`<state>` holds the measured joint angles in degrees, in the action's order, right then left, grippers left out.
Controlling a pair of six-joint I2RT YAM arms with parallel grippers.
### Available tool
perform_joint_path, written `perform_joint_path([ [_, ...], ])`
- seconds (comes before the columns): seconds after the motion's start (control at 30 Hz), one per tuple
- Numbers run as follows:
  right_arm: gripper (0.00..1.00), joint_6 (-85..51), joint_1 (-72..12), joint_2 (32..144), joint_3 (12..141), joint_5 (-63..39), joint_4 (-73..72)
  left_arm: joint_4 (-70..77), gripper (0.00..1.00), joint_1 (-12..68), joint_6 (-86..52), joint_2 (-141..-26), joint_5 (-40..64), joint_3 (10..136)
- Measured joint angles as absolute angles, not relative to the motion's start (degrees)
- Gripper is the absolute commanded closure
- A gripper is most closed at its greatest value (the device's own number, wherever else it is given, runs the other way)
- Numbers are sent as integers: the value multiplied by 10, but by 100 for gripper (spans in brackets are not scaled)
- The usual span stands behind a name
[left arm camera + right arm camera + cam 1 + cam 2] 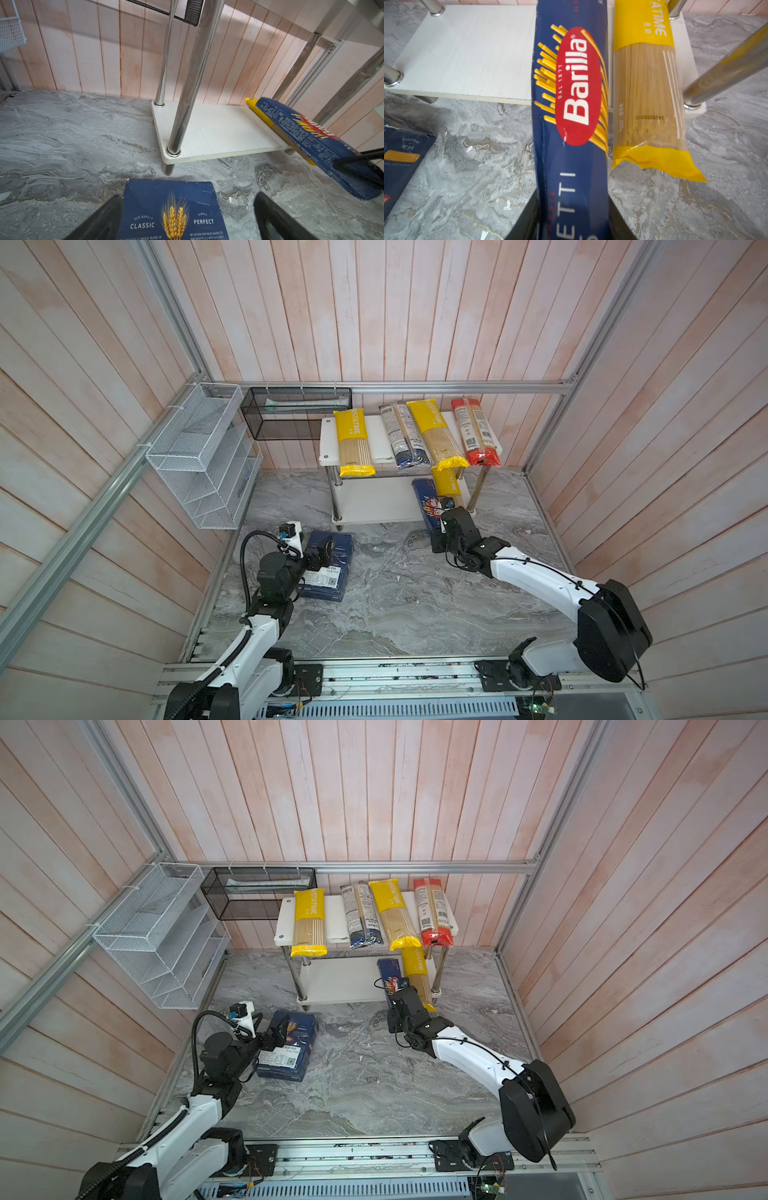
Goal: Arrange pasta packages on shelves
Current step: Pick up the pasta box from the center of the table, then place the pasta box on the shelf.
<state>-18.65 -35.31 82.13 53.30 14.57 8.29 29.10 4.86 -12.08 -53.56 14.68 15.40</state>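
My right fingers (pixel 524 226) are pinching the near end of the blue Barilla spaghetti pack (pixel 571 93), its long axis pointing straight onto the lower shelf board (pixel 467 52), just beside 1 yellow PASTATIME bag (pixel 650 93). My left fingers (pixel 99 220) are spread over the Barilla rigatoni box (pixel 170 207) on the desk (pixel 62 135).

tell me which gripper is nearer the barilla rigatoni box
Left. The left gripper is open above the Barilla rigatoni box; the right gripper is away by the lower shelf, gripping the Barilla spaghetti pack.
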Motion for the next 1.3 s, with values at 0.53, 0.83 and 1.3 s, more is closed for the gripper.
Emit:
perform_joint_path([
  [0.53, 69, -164, -325, 903, 582, 132, 38, 291, 0, 49, -122, -536, 147, 154],
  [0.83, 69, -165, -313, 931, 591, 133, 15, 291, 0, 49, -122, -536, 147, 154],
  [1.3, 69, -164, -304, 983, 640, 135, 10, 291, 0, 49, -123, -536, 147, 154],
])
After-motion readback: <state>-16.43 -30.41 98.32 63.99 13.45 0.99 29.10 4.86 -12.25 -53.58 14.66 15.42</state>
